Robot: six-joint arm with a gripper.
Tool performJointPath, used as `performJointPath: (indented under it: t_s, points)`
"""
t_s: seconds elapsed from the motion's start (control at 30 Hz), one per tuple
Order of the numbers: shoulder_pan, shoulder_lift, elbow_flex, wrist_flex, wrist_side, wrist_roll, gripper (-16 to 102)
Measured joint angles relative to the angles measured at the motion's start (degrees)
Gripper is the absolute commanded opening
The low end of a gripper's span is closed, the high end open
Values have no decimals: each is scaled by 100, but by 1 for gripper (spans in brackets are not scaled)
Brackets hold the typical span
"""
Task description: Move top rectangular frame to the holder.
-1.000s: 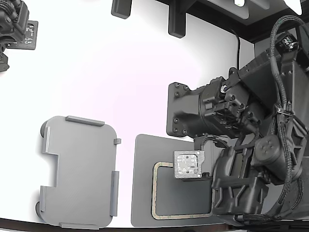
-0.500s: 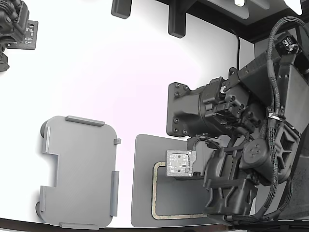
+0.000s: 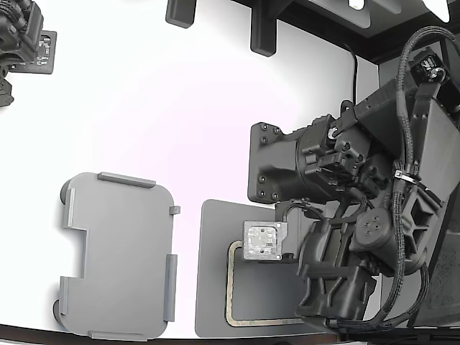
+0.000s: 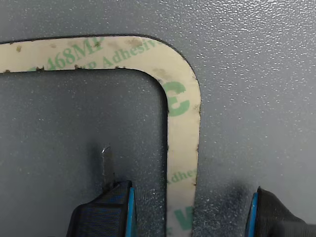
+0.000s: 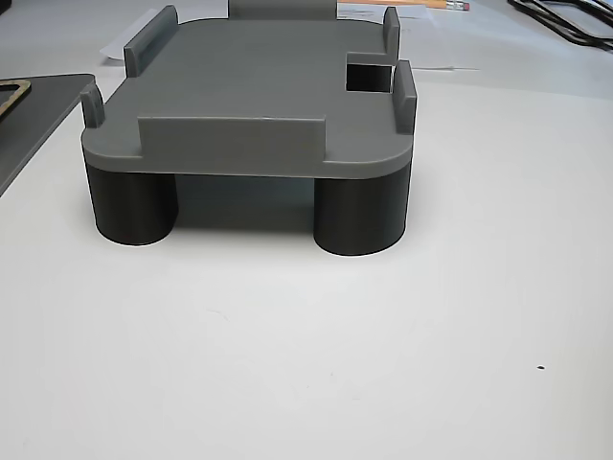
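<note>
Lying flat on the dark mat (image 3: pixel 215 287) at the lower centre of the exterior view, the frame (image 4: pixel 182 113) is straddled by the spread gripper (image 4: pixel 190 210). The holder (image 3: pixel 118 255) is seen at lower left, well apart.

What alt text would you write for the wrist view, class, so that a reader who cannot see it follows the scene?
A tan rectangular frame printed with green lettering lies flat on a dark grey mat, one rounded corner in close-up. The open claw straddles one side of the frame, its blue-edged fingertips at either side of the strip.
</note>
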Motion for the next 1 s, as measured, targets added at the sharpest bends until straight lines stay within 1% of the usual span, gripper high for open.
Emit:
performJointPath:
  t_s: [0.1,0.33,0.5,0.77,0.9,1.0]
  points:
    - [0,-9,44,-70,0,0,87]
    - [0,-53,88,-149,18,-9,70]
    - [0,-53,114,-141,18,-9,55]
    - [0,-53,149,-114,18,-35,45]
    - [0,-35,176,-114,18,-35,24]
    - [0,-35,176,-44,62,-88,1]
